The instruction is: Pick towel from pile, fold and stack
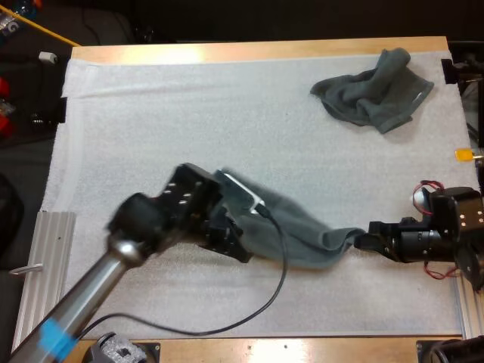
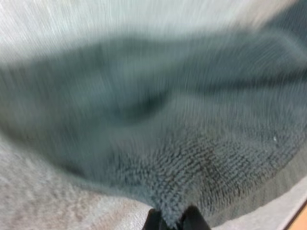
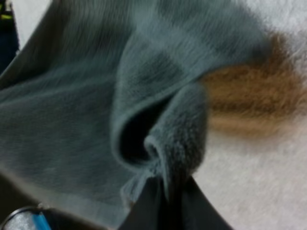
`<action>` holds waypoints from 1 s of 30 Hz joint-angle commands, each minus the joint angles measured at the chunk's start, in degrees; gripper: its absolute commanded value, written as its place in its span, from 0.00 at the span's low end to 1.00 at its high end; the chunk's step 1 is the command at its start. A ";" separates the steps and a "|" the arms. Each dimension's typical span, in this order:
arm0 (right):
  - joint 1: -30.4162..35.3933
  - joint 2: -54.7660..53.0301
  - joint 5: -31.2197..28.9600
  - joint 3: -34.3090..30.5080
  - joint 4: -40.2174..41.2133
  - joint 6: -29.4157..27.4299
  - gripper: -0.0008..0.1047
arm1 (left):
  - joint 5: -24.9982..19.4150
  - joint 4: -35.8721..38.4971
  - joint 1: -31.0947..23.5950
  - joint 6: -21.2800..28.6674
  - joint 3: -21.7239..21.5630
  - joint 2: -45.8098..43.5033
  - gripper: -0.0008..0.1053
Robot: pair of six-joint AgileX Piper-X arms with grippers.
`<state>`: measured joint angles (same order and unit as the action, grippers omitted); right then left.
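Observation:
A dark grey-green towel (image 1: 302, 227) stretches across the middle of the white mat between my two grippers. My left gripper (image 1: 233, 246) is shut on the towel's left end; in the left wrist view its fingertips (image 2: 192, 219) pinch the towel's edge (image 2: 182, 167). At the towel's right corner, my right gripper (image 1: 361, 242) is shut on it; the right wrist view has the black fingers (image 3: 199, 206) pressing a rolled fold of the towel (image 3: 163, 148) from both sides. A second towel (image 1: 374, 94) lies crumpled at the mat's far right corner.
The white mat (image 1: 189, 113) covers most of the wooden table (image 1: 227, 51). A metal rail (image 1: 34, 265) runs along the mat's left edge. A black cable (image 1: 281, 272) loops over the mat in front of the held towel.

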<state>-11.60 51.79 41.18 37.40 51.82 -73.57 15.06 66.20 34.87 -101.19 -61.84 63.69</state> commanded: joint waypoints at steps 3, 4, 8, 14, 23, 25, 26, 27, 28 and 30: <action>-0.03 -2.54 1.22 4.84 6.33 -0.60 0.01 | 0.39 3.16 -0.11 0.32 -4.04 -3.72 0.01; -0.03 -3.07 1.34 6.38 8.24 -0.90 0.01 | 0.80 3.49 -0.11 0.32 -4.90 -4.54 0.01; -0.03 -4.95 1.74 13.25 15.68 -1.67 0.01 | 6.70 4.58 -0.11 0.14 -7.00 -6.74 0.01; -0.03 -7.17 3.50 21.46 22.17 -2.69 0.01 | 8.68 6.55 -0.01 -0.56 -9.20 -9.28 0.01; -0.03 -10.53 3.16 25.21 32.06 -4.08 0.01 | 9.18 12.84 0.09 -0.66 -9.90 -11.82 0.01; -0.03 -10.59 2.52 25.14 33.66 -5.61 0.01 | 9.18 13.23 0.09 -0.06 -9.07 -11.82 0.01; -0.03 -10.59 1.57 25.01 33.81 -6.05 0.01 | 9.18 13.22 0.09 -0.07 -8.39 -11.82 0.01; -0.03 -10.59 -0.15 24.71 33.29 -6.18 0.01 | 9.18 13.13 0.09 -0.06 -7.29 -11.74 0.01; -0.03 -10.59 -1.34 24.30 32.65 -6.18 0.01 | 9.10 12.86 0.09 -0.06 -6.44 -11.67 0.01; -0.03 -10.30 -2.82 22.16 29.44 -6.18 0.01 | 8.35 10.24 -0.50 -0.58 -3.25 -11.67 0.01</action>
<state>-11.60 41.32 39.08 59.85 81.96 -78.85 23.86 77.14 34.39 -101.57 -65.24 51.95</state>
